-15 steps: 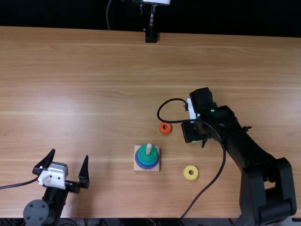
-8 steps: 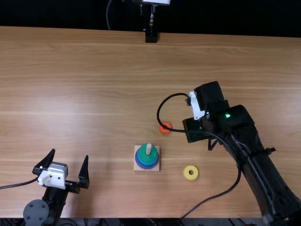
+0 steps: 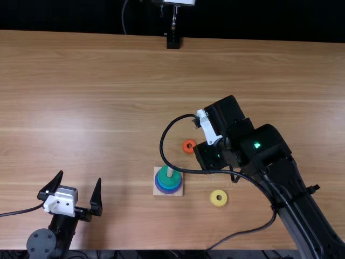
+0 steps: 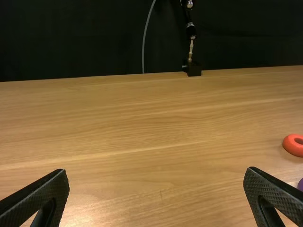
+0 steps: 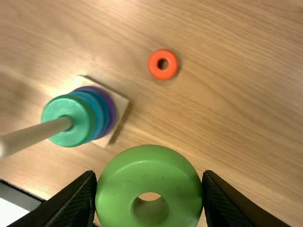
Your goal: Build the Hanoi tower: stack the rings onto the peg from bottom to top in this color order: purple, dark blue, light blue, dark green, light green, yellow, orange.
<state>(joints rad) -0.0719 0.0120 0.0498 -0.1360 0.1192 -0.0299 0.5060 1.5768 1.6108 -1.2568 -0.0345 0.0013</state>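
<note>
My right gripper (image 3: 233,175) is right of the peg stand in the top view. In the right wrist view the right gripper (image 5: 149,198) is shut on the light green ring (image 5: 118,184), held above the table. The wooden peg (image 5: 35,135) rises from a stack whose top is the dark green ring (image 5: 66,109), with blue rings and the purple ring (image 5: 111,111) below. The orange ring (image 3: 189,146) and yellow ring (image 3: 219,198) lie on the table. At the lower left, my left gripper (image 3: 78,191) stands open; in the left wrist view the left gripper (image 4: 156,189) has nothing between its fingers.
The stand's square wooden base (image 3: 155,186) rests on the table (image 3: 97,118). A black cable loops from the right arm across the front of the peg area in the top view. Beyond the far edge is a black stand (image 3: 173,41).
The right arm rose from the right of the orange ring, lifting the light green ring off the table, then swung left toward the stack. The left arm kept still.
</note>
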